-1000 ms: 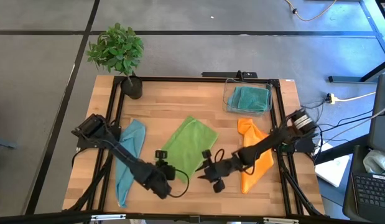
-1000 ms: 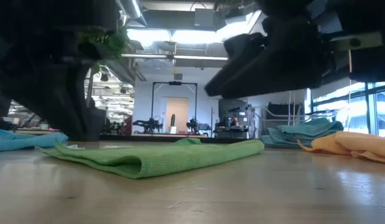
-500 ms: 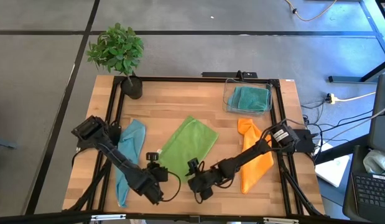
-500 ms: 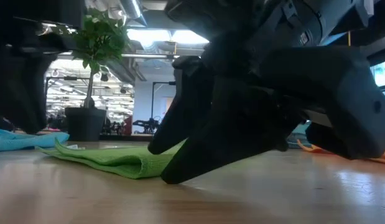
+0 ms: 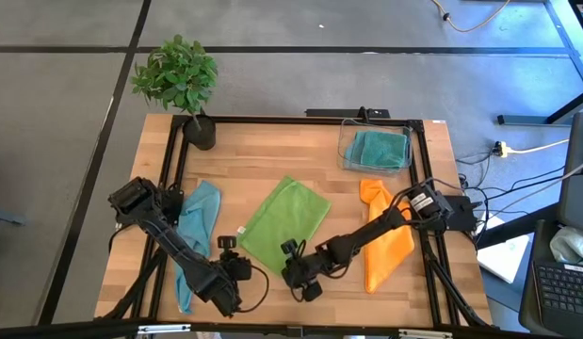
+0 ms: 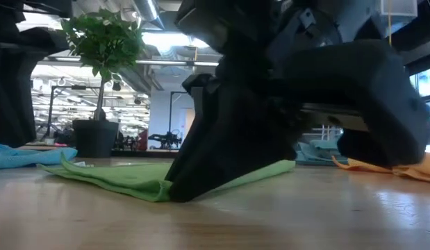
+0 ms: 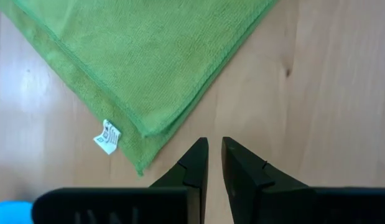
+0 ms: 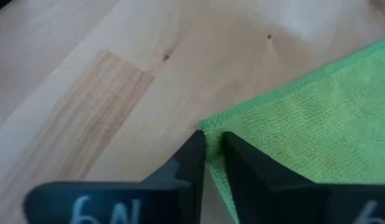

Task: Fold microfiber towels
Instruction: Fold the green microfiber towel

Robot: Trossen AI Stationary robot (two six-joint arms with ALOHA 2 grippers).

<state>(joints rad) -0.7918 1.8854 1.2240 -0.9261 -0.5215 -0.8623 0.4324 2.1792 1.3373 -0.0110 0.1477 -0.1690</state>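
Both grippers sit low at the near edge of the wooden table [image 5: 272,160]. The right gripper [image 5: 293,270] has its fingers [image 8: 195,155] nearly pressed together, a slit between them, their tips at the near corner of the green towel [image 5: 284,224]; whether they pinch the cloth I cannot tell. The left gripper [image 5: 230,250], fingers [image 7: 195,163] also almost closed, hovers over bare wood just beside that towel's near-left corner.

The left wrist view shows a small white tag [image 7: 106,136] on the towel's edge. The low view shows the towel lying flat with a doubled fold along its near edge, half hidden by the dark gripper.

A light blue towel [image 5: 197,231] lies left, an orange towel [image 5: 385,235] right. Farther back, a teal towel [image 5: 378,148] rests in a clear bin [image 5: 348,132], and a potted plant [image 5: 183,80] stands at the far-left corner. Beyond is a lit workshop hall.
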